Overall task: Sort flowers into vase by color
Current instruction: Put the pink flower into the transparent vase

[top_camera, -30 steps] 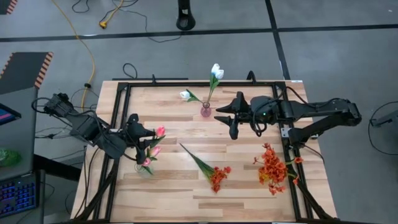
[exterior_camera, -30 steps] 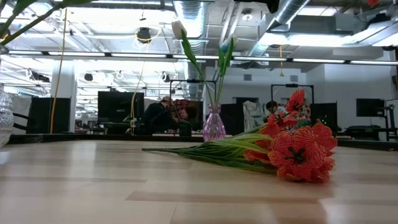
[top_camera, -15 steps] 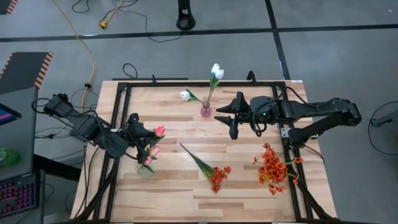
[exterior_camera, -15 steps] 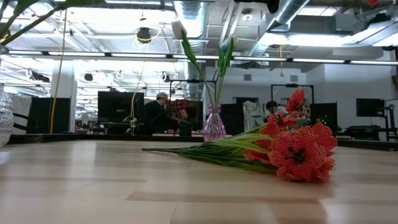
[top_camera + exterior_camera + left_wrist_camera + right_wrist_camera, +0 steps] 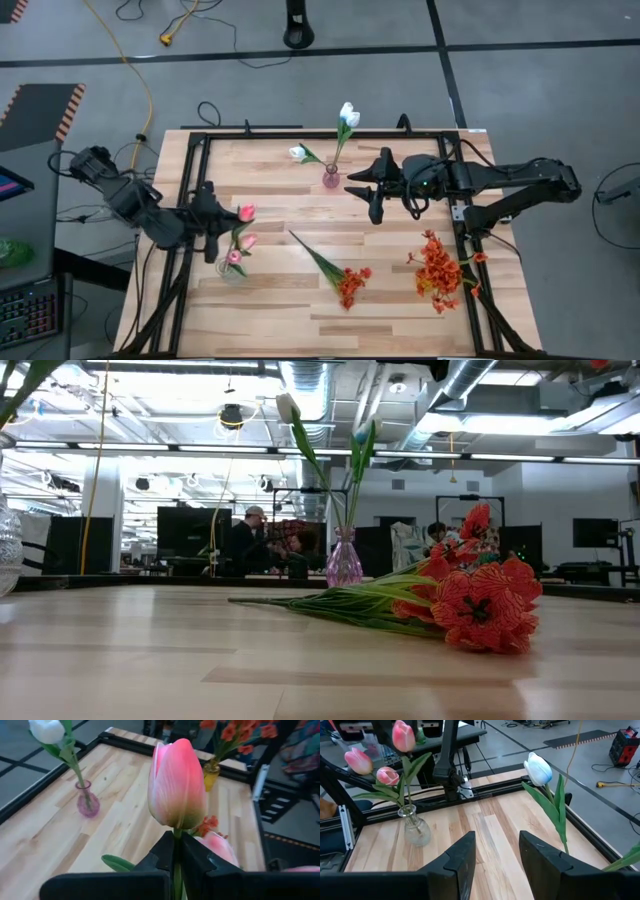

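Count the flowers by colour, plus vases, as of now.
Pink tulips: 3, all in the clear vase; the left tool is shut on one stem.
White tulips: 3, in the pink vase.
Red-orange bunches: 2, one loose on the table, one in the yellow vase.
Vases: 3.
Total: 8 flowers, 3 vases.

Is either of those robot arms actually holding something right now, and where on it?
The left gripper holds a pink tulip by its stem, just under the bloom. The right gripper is open, holding nothing.
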{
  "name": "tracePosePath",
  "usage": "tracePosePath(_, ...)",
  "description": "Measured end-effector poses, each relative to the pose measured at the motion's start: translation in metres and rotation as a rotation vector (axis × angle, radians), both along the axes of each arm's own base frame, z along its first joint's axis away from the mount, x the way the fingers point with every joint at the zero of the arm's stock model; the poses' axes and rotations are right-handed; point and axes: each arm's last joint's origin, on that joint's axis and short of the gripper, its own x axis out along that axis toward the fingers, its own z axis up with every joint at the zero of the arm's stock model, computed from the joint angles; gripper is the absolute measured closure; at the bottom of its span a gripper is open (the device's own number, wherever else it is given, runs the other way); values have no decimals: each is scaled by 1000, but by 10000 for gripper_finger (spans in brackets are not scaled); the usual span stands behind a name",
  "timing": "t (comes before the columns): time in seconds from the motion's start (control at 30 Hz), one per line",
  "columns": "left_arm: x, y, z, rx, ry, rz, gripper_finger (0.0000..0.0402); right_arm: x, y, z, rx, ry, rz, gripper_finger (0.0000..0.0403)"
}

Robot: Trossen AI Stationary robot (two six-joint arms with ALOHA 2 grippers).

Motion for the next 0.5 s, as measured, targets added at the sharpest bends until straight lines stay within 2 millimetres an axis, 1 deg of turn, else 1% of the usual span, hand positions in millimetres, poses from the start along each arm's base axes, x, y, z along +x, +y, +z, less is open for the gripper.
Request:
tracePosePath(0.13,-9,-1,2,-25,-13,-33,397,0,0,0,0,0,0,226)
tracePosePath(0.23,-12,-3,0,-32,12,-41,395,0,0,0,0,0,0,226)
tracePosePath(0.5,-11,-9,-14,-39,120,0,393,0,0,0,0,0,0,226)
